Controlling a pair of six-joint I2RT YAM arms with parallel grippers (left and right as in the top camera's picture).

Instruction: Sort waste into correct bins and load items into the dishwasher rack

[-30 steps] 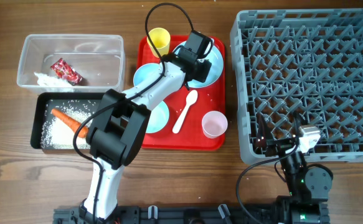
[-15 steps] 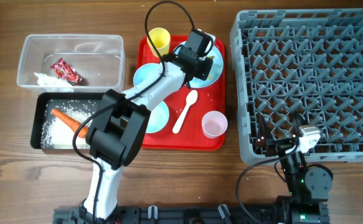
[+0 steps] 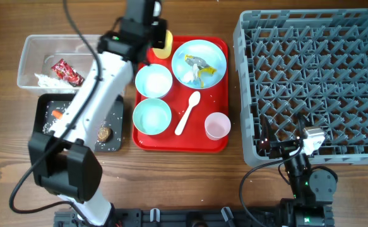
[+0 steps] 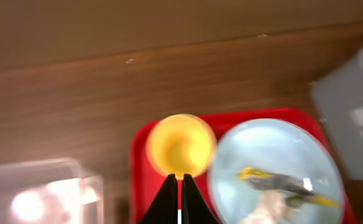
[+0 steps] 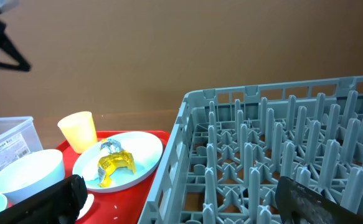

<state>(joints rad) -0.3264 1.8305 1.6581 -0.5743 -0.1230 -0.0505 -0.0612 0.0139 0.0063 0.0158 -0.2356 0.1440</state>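
Note:
My left gripper (image 3: 151, 31) hovers shut and empty above the yellow cup (image 4: 180, 144) at the red tray's back left corner. Just right of it, the light blue plate (image 3: 199, 62) holds a silver-yellow wrapper (image 3: 199, 66). On the tray also sit a light blue bowl (image 3: 153, 81), a mint bowl (image 3: 152, 116), a white spoon (image 3: 188, 112) and a pink cup (image 3: 217, 125). The clear tub (image 3: 73, 44) contains a red wrapper (image 3: 65, 71) and tissue (image 3: 45, 80). The black tray (image 3: 117, 135) holds rice, a carrot (image 3: 57, 114) and a brown lump (image 3: 105, 133). My right gripper (image 5: 187, 205) stands open at the grey rack's (image 3: 316, 75) near edge.
The red tray (image 3: 171, 144) lies between the two bins and the rack. My left arm stretches over the black tray and the tub's right end, hiding part of the carrot. The rack's pegs rise just ahead of the right fingers (image 5: 318, 202).
The left gripper closed over the plate, then swung back and left to above the yellow cup with nothing in it. The wrapper stays on the plate. The right arm is unmoved.

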